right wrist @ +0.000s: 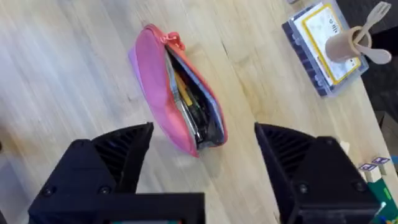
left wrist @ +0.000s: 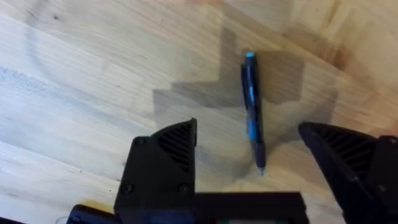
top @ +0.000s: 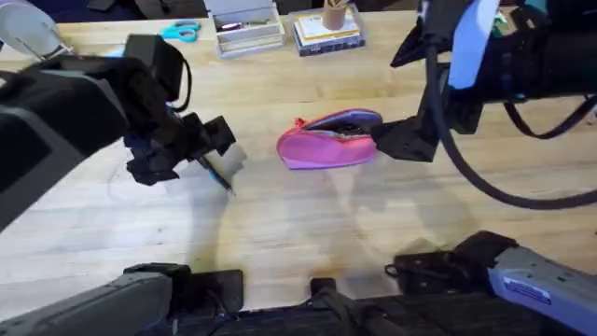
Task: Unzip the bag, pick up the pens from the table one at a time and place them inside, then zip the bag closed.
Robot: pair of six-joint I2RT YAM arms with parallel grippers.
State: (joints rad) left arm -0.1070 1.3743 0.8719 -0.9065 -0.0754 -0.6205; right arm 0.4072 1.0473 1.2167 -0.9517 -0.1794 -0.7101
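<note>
The pink bag lies mid-table on the wooden table, its zipper open. In the right wrist view the bag gapes, and dark and yellow items show inside. My right gripper is open near the bag's right end; the right gripper is high above the table, with nothing between its fingers. One dark pen with a blue tip lies left of the bag. My left gripper hangs just over it. In the left wrist view the pen lies flat between the spread fingers of the open left gripper.
Blue-handled scissors lie at the back left. A white box and a clear plastic case with a cup stand along the back edge. Bare wood stretches in front of the bag.
</note>
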